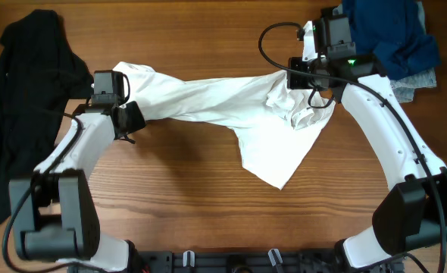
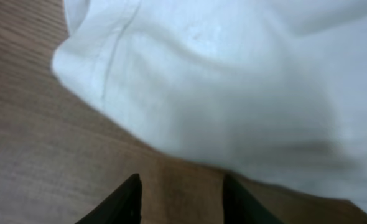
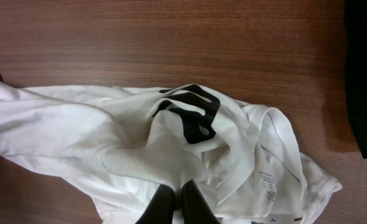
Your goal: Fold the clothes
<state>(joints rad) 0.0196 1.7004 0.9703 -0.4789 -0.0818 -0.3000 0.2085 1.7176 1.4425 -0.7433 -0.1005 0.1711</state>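
Because the white T-shirt (image 1: 208,98) was drawn into a long band across the table (image 1: 208,197), running in the overhead view from about nine o'clock to one o'clock, it looked as if it was being spread flat before any fold was made. It was not yet flat. A loose flap drooped toward five o'clock, and the cloth was bunched at the one o'clock end.

That bunching had a plain cause. The right gripper (image 3: 177,196) was closed, and its wrist view showed the cloth rising in a ridge to the meeting fingers, so I judged that it pinched the shirt near the collar. The black print (image 3: 193,115) was crumpled just beyond it at twelve o'clock, and the neck label (image 3: 267,183) lay at four o'clock.

The left gripper (image 2: 180,180) stood with its fingers apart and only bare wood between them. The shirt's hem lay just ahead at twelve o'clock, not in its grasp.

The other clothes sat clear of the work, probably to wait their turn: a black garment (image 1: 23,106) along the nine o'clock edge, and a dark blue garment (image 1: 390,34) over a pale garment (image 1: 417,82) in the one o'clock corner.
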